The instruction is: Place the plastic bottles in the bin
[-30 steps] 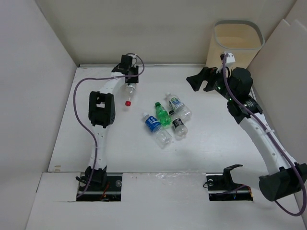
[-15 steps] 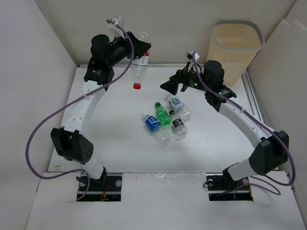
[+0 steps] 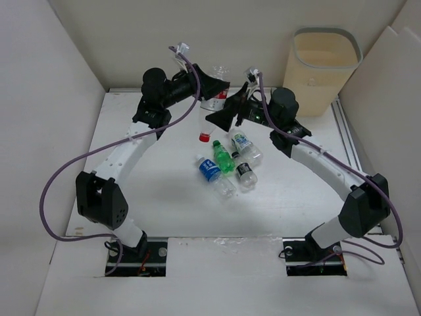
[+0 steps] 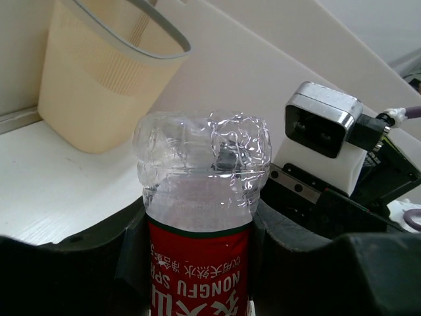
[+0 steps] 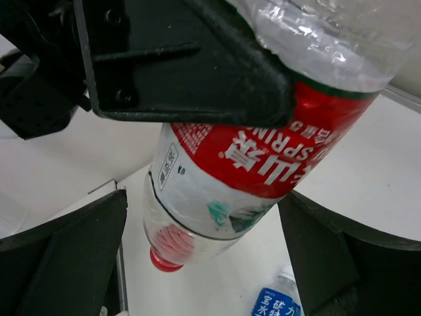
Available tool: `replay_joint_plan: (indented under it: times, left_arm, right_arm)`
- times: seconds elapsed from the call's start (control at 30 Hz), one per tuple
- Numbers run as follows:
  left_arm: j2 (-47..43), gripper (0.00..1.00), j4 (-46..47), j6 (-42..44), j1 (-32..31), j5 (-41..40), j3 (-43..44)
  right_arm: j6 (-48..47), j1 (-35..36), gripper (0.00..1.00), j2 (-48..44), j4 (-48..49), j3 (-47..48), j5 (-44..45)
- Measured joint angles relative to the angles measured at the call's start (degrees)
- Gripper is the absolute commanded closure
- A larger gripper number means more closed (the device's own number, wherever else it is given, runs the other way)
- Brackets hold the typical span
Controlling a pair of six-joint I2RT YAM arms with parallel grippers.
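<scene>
The left gripper [image 3: 215, 91] was closed narrowly around a red-labelled bottle [image 3: 208, 120], holding it in the air with its cap pointing down, to the left of the bin [image 3: 309, 82] and well apart from it. The right gripper [image 3: 227, 110] hung with its jaws spread wide and empty, just beside that bottle on the side nearer the bin. A green bottle [image 3: 223, 157] and three clear bottles [image 3: 212, 170] lay clustered on the table [image 3: 164, 184], left of the bin and nearer the arm bases.
</scene>
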Motion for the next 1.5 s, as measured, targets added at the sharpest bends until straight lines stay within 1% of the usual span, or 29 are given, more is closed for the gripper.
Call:
replay_joint_plan:
  times: [0.1,0.13,0.2,0.23,0.27,0.3,0.33,0.37,0.4,0.43,0.5,0.57,0.6,0.67,0.73,0.83,0.9,1.0,1.1,1.2,1.3,1.4,1.43,1.47,1.5]
  left_arm:
    - [0.0,1.00,4.2,-3.1,0.0,1.5,-1.6]
    - [-0.2,1.00,6.3,-4.3,0.0,2.1,-2.5]
    - [-0.3,1.00,10.5,-7.2,0.0,3.2,-4.3]
    - [-0.3,1.00,12.3,-8.5,0.0,3.7,-5.0]
    - [-0.3,1.00,14.0,-9.3,0.0,4.2,-5.6]
    - [-0.2,0.84,15.3,-10.2,0.3,4.9,-6.0]
    - [-0.2,0.66,16.9,-10.7,0.8,6.1,-6.3]
    - [-0.2,0.40,18.1,-10.8,1.0,6.6,-6.5]
    - [-0.2,0.02,19.2,-11.9,1.0,7.2,-6.7]
    - [-0.2,0.00,19.8,-12.9,0.9,6.6,-6.7]
    - [-0.3,0.00,20.4,-14.4,0.9,6.0,-6.7]
    - [-0.5,0.00,19.0,-14.1,1.2,4.8,-6.4]
    - [-0.6,0.00,16.6,-13.1,1.7,3.3,-5.6]
    - [-1.5,0.00,9.1,-10.4,2.6,-2.3,-3.9]
    - [-3.5,0.00,1.8,-7.1,3.2,-10.3,-2.4]
    - [-8.2,0.00,-6.3,-3.2,3.5,-19.8,-2.0]
    - [-11.5,0.00,-9.0,-1.6,3.4,-23.7,-2.9]
    - [-17.0,0.00,-11.5,-0.2,2.8,-28.7,-6.9]
    - [-21.2,0.00,-12.5,0.5,1.7,-31.5,-12.2]
    - [-24.4,0.00,-12.7,0.6,1.1,-32.2,-18.2]
    - [-26.9,0.00,-12.6,0.7,1.1,-32.0,-23.0]
    - [-28.1,0.00,-12.2,0.8,1.1,-32.0,-25.7]
    - [-28.2,0.00,-11.9,0.8,1.1,-32.0,-26.3]
    - [-28.3,0.00,-11.7,0.7,1.1,-31.9,-26.8]
    - [-28.3,0.00,-11.5,0.5,1.1,-31.9,-27.2]
  right_arm:
    - [1.2,0.3,0.00,0.3,2.8,-0.1,0.9]
    - [1.7,0.4,0.09,0.7,3.7,0.1,1.2]
    - [2.7,0.9,0.21,2.0,5.6,0.6,1.8]
    - [3.7,1.2,0.30,2.9,6.9,0.8,1.8]
    - [4.7,1.3,0.65,3.6,8.1,0.9,1.6]
    - [5.8,1.5,0.80,4.3,9.3,0.9,1.4]
    - [8.4,1.5,0.98,5.0,10.5,0.9,1.2]
    - [9.0,1.4,1.00,5.4,11.4,0.9,0.9]
    - [9.8,1.4,1.00,5.5,12.3,0.9,0.7]
    - [10.0,1.3,1.00,5.6,12.7,0.9,0.9]
    - [9.7,0.6,1.00,5.7,12.1,0.9,0.8]
    - [8.9,-1.3,1.00,5.6,10.4,1.2,0.6]
    - [8.4,-2.8,1.00,5.6,9.1,1.8,0.7]
    - [7.6,-7.6,1.00,5.9,4.2,5.1,1.6]
    - [7.1,-14.0,1.00,7.2,0.1,10.4,3.1]
    - [6.7,-24.2,1.00,11.6,-5.6,22.0,6.5]
    - [7.1,-29.6,1.00,15.2,-7.7,29.2,8.7]
    - [8.8,-35.7,1.00,20.9,-9.8,38.2,11.2]
    - [10.4,-39.3,1.00,28.4,-12.3,47.6,13.1]
    - [11.1,-40.7,1.00,33.4,-14.3,52.4,15.3]
    - [11.6,-41.2,1.00,35.5,-16.6,53.5,19.8]
    - [11.6,-41.2,1.00,36.0,-17.9,54.7,25.6]
    - [11.0,-41.0,0.92,36.0,-18.2,55.1,27.7]
    - [10.3,-40.8,0.79,36.0,-18.6,55.6,29.9]
    - [9.6,-40.7,0.59,36.0,-19.3,56.0,31.6]
